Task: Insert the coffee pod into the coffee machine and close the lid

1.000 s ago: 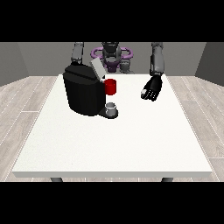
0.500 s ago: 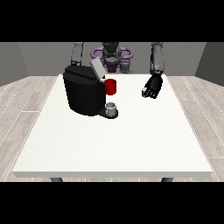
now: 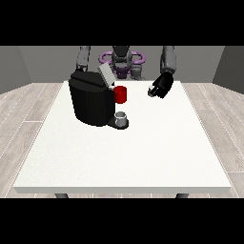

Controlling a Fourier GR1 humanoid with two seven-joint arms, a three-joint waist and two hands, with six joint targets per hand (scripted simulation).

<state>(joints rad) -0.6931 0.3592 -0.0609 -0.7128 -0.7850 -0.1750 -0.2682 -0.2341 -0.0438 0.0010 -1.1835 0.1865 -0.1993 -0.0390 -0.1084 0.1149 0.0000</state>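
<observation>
A large white desk (image 3: 119, 152) stands on a pale wood-plank floor (image 3: 24, 114) before grey walls (image 3: 28, 64). The black boxy coffee machine (image 3: 91, 99), grey lid (image 3: 106, 74) raised, hides the hand at the view's left. A red thing at the machine (image 3: 120, 94) sits above a small grey thing (image 3: 121, 116) on its base, well left of the hand at the view's right (image 3: 161, 86), whose fingers curl inward; whether they hold anything I cannot tell.

The table (image 3: 143, 157) looked smooth, matt white. The coffee machine (image 3: 90, 102) near its far left corner had a dark, faintly glossy plastic-like shell, its raised lid (image 3: 106, 75) pale grey. The floor (image 3: 24, 119) resembled light wood planks.
</observation>
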